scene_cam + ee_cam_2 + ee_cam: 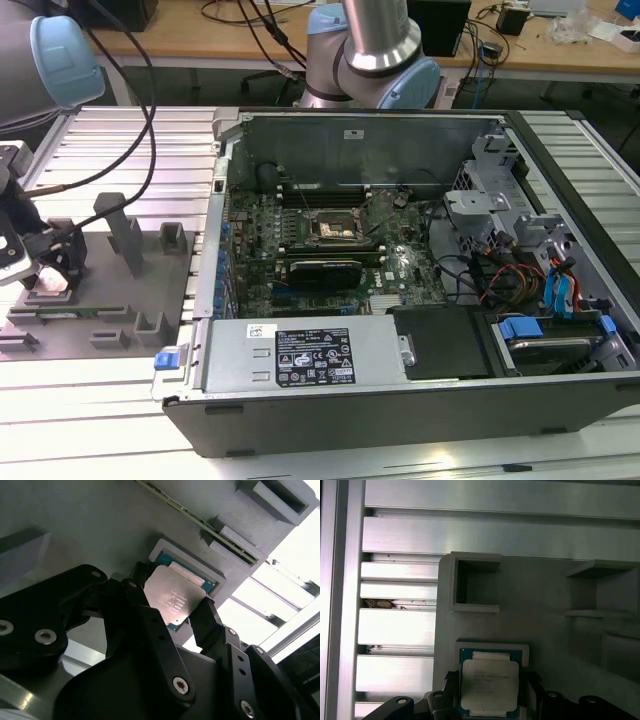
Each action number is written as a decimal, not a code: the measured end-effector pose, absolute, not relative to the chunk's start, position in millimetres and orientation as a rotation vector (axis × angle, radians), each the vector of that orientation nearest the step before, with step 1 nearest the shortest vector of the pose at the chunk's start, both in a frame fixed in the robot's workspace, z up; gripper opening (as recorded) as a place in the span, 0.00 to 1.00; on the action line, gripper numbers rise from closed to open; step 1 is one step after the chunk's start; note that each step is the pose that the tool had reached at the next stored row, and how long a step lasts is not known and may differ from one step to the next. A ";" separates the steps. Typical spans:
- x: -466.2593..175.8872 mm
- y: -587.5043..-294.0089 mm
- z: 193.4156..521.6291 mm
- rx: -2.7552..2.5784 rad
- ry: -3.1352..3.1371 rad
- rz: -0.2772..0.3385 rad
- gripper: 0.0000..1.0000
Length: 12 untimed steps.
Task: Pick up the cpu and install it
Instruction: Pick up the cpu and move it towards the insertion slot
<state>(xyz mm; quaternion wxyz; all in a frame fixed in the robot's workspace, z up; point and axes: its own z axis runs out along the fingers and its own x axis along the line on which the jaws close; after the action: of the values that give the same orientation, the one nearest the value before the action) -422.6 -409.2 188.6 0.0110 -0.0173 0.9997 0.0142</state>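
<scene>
**Gripper closed on the cpu at the fixture pocket**

We found the gripper at the exterior view's far left. It was low over the grey fixture plate, which lay on the slatted aluminium table, well apart from the open computer case.

In both wrist views the cpu sat between the black fingers. Its silvery lid faced the cameras, and a thin teal edge of its board showed around the lid. The fingers had drawn in to a narrow gap, one on each of two opposite sides of the chip. As far as we could see they pressed against its edges, so we took it as gripped.

The chip was at the raised grey pocket of the fixture plate, square with the pocket's rim. We could not tell whether it rested on the pocket floor or hung just clear of it. Near the pocket, on the same plate, stood other grey blocks with hollow recesses.

Inside the case the motherboard lay flat. Near its middle we saw the dark square socket with its metal frame. The cpu was well apart from it, out on the fixture plate. A labelled grey power supply ran along the case's near side, and blue cables lay toward the exterior view's right.
</scene>
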 end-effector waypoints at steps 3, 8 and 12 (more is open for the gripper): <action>-422.8 -409.1 188.4 -0.054 3.119 0.044 0.62; -424.0 -409.0 188.4 -0.054 3.119 0.044 0.62; -424.2 -408.7 188.4 -0.054 3.119 0.044 0.62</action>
<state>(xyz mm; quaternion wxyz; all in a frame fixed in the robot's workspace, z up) -424.2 -408.7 188.4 0.0111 -0.0172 0.9997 0.0142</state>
